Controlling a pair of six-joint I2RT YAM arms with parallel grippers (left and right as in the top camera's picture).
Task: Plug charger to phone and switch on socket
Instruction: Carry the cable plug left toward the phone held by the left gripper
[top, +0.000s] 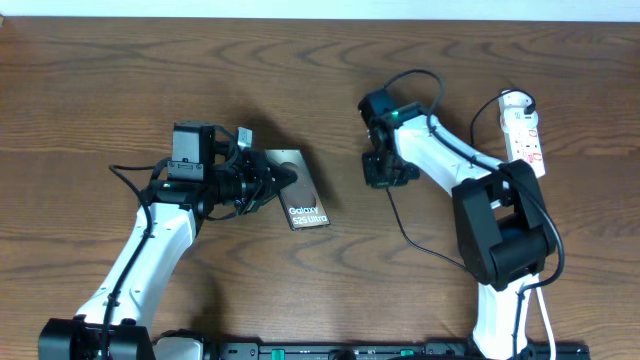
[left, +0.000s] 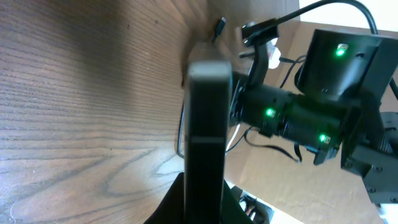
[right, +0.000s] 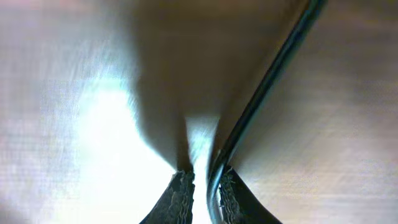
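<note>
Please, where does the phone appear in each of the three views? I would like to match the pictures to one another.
Overhead: the phone is left of centre, face up, its upper part in the left gripper.
Left wrist: the phone is seen edge-on, an upright dark bar in the middle.
Right wrist: not in it; only the charger shows, running between the fingertips.
Shared landmark: the wooden table, visible in all three.

the right hand (right: 204, 180) shows at 6 o'clock as two dark ribbed pads (right: 180, 199), nearly together. the charger (right: 267, 81), a thin black cable, runs from 1 o'clock down between them and lies against the right-side pad, with a bright sliver beside the other. the blurred wooden counter (right: 348, 124) has glare at 8 o'clock and shadow at 12.
</note>
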